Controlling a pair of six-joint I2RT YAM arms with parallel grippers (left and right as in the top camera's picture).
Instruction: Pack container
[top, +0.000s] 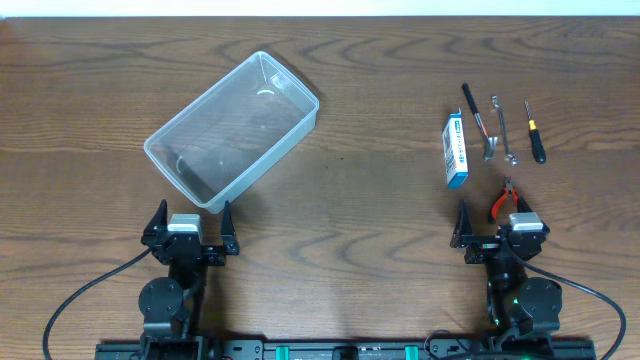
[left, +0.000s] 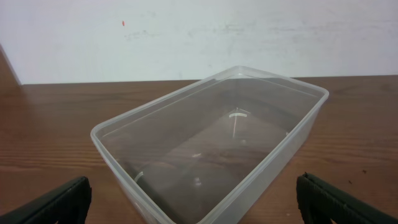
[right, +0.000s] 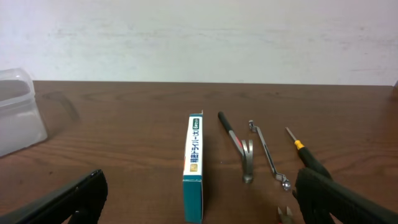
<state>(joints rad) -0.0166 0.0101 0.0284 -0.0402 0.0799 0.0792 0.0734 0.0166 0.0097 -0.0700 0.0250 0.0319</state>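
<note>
Nothing is in the container (top: 232, 130) yet. It lies skewed on the left half of the table (top: 380, 60), one short end just ahead of the left gripper (top: 194, 218), and that closeness is the first worry. The tub looks light, so a finger clipping its rim on the way forward would probably shove or spin it rather than go around it. Over on the right, the blue-and-white box (top: 455, 150) appears to stand on a narrow side, so a glancing touch could tip it. Beside it, the black-handled tool (top: 476, 120), the wrench (top: 502, 130) and the screwdriver (top: 535, 132) lie flat and thin on the wood. They are hard to pinch cleanly and likely to skid or slip out. The red-handled pliers (top: 503, 198) sit right in front of the right gripper (top: 492, 222) and could get knocked on any advance. Everything also has to travel well across to the tub, with drops possible on the way. Both arms sit tucked back at the near edge, wrists level and pointing forward, and both claws are spread wide and hold nothing.
</note>
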